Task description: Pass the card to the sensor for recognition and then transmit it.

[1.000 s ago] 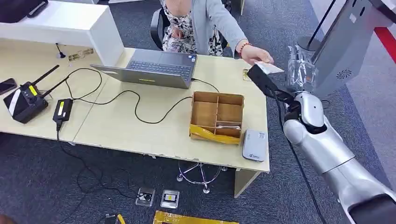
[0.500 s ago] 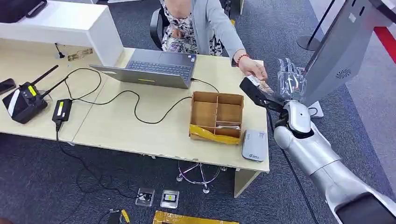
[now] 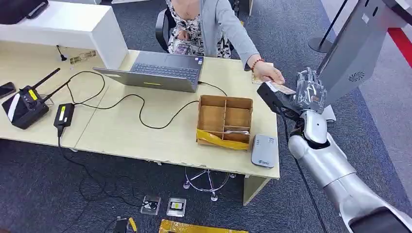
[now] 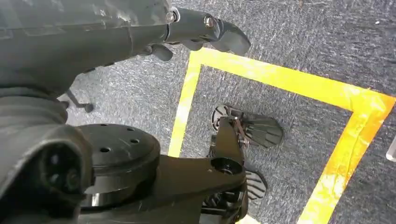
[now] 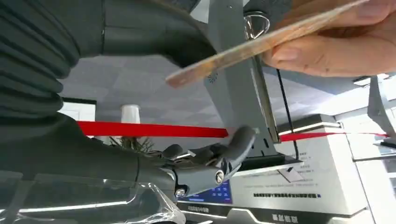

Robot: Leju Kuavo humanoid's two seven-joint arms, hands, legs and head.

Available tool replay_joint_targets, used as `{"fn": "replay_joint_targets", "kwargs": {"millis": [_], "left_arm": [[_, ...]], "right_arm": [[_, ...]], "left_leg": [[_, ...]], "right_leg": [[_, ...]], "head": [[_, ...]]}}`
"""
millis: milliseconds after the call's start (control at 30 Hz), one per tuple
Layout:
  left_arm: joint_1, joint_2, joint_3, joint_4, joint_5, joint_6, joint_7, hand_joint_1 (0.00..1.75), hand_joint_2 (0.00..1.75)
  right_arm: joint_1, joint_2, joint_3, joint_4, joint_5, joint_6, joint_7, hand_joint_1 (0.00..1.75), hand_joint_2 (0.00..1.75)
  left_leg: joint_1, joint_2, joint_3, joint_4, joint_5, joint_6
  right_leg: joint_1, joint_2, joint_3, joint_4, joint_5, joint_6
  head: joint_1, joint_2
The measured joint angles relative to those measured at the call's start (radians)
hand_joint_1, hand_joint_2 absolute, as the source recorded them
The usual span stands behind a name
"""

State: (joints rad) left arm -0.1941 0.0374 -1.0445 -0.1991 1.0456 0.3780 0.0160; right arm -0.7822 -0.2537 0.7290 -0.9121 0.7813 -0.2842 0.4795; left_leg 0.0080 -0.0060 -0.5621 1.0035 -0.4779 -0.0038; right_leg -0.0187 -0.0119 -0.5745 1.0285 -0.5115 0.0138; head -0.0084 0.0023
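Tan card [image 5: 261,44] offered by a person's hand [image 3: 268,74] at the raised right hand [image 3: 309,92].
Thin, flat and tilted, the card is pinched at one end by the person, its free end reaching over the right hand, whose fingers [image 5: 212,154] lie apart, holding nothing. Beside it, at the table [image 3: 145,136] edge, lie a grey card reader [image 3: 264,151] and a cardboard divider box [image 3: 226,121]. Left hand [image 4: 205,28] hangs over the floor; it is open and empty.

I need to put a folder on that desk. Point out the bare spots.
Bare desk lies between the black cable and the front edge, left of the cardboard box. Crowded: the far right corner, where the person's hand meets the robot's right hand.
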Motion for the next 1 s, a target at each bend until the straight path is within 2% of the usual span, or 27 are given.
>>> {"fn": "replay_joint_targets", "kwargs": {"millis": [167, 400, 1000], "left_arm": [[-0.007, 0.0, -0.003, 0.0, -0.016, -0.019, -0.002, 0.0, 0.0], [-0.01, 0.0, -0.003, 0.0, -0.026, -0.012, -0.008, 0.0, 0.0], [-0.01, 0.0, -0.003, 0.0, -0.039, -0.002, 0.004, 0.0, 0.0]], "right_arm": [[0.018, -0.006, -0.031, -0.029, 0.034, 0.008, 0.009, 1.75, 1.75], [0.025, -0.006, -0.072, -0.061, 0.062, 0.023, 0.0, 1.75, 1.75], [0.031, -0.005, -0.104, -0.081, 0.008, 0.037, -0.018, 1.75, 1.75]], "left_leg": [[0.0, 0.001, 0.0, 0.0, 0.0, 0.0], [0.0, 0.001, 0.0, 0.0, 0.0, 0.0], [0.0, 0.001, 0.0, 0.0, 0.0, 0.0]], "right_leg": [[0.0, 0.001, 0.0, 0.0, 0.0, 0.0], [0.0, 0.002, 0.0, 0.0, 0.0, 0.0], [0.0, 0.002, 0.0, 0.0, 0.0, 0.0]], "head": [[0.0, 0.0], [0.0, 0.0], [0.0, 0.0]]}}
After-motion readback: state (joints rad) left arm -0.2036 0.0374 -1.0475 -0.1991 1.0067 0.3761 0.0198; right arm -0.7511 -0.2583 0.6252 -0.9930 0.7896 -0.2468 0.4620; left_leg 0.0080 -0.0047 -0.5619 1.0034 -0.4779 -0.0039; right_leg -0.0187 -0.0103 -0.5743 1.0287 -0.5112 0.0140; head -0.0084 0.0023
